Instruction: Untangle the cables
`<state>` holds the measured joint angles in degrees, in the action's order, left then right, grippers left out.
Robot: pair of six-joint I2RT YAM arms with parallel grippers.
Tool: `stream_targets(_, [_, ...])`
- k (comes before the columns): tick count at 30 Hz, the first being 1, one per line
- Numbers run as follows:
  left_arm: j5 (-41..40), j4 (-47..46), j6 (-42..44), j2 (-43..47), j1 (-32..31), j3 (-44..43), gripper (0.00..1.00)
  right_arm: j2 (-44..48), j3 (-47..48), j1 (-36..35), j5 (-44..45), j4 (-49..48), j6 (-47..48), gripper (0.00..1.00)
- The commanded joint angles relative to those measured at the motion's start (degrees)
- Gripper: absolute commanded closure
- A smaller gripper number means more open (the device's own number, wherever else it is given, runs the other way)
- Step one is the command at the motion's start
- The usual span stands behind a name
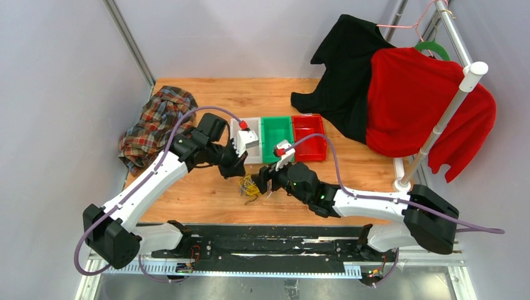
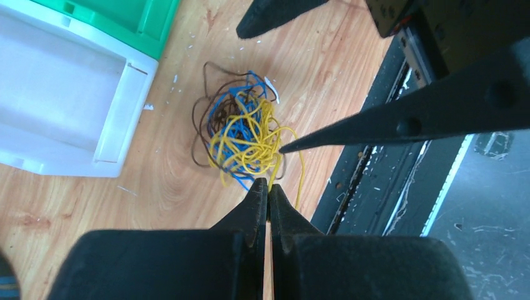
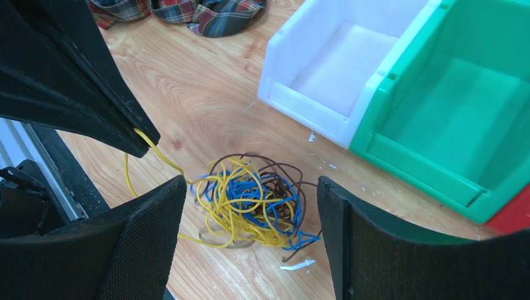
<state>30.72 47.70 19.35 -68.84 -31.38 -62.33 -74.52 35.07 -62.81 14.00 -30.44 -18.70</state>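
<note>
The cables (image 1: 250,186) are a small tangle of yellow, blue and dark brown wire lying on the wooden table between the two grippers. In the left wrist view the tangle (image 2: 244,134) lies just beyond my left gripper (image 2: 269,185), which is shut on a yellow strand at the tangle's near edge. The right wrist view shows that pinched yellow strand (image 3: 159,156) running from the left fingertips (image 3: 134,140) to the tangle (image 3: 253,200). My right gripper (image 3: 251,182) is open, its fingers well above the table.
A white bin (image 1: 249,132), a green bin (image 1: 277,134) and a red bin (image 1: 309,139) stand in a row just behind the tangle. A plaid cloth (image 1: 156,122) lies at the left. Black and red garments (image 1: 412,103) hang on a rack at the right. The table's near edge borders a black rail (image 1: 269,240).
</note>
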Motion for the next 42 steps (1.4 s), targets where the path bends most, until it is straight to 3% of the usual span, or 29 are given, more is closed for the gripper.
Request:
stream_targets(1, [2.23, 1.74, -2.66, 0.64, -0.46, -3.85, 0.99, -2.35, 1.52, -1.53, 0.25, -5.95, -0.46, 0.24])
stream_targets(18, [2.99, 6.51, -3.39, -0.43, -0.45, -13.88, 0.99, -20.73, 8.46, -0.68, 1.38, -14.73, 0.18, 0.24])
stream_targets(26, [2.50, 11.43, -3.49, -1.41, -0.44, -26.47, 0.99, -26.08, 7.91, 0.13, 3.49, -14.58, 0.87, 0.26])
stream_targets(42, [-9.56, 13.47, -0.95, -6.61, -0.44, -59.13, 1.00, -21.99, -3.56, 0.19, 7.91, -17.49, -1.18, 0.26])
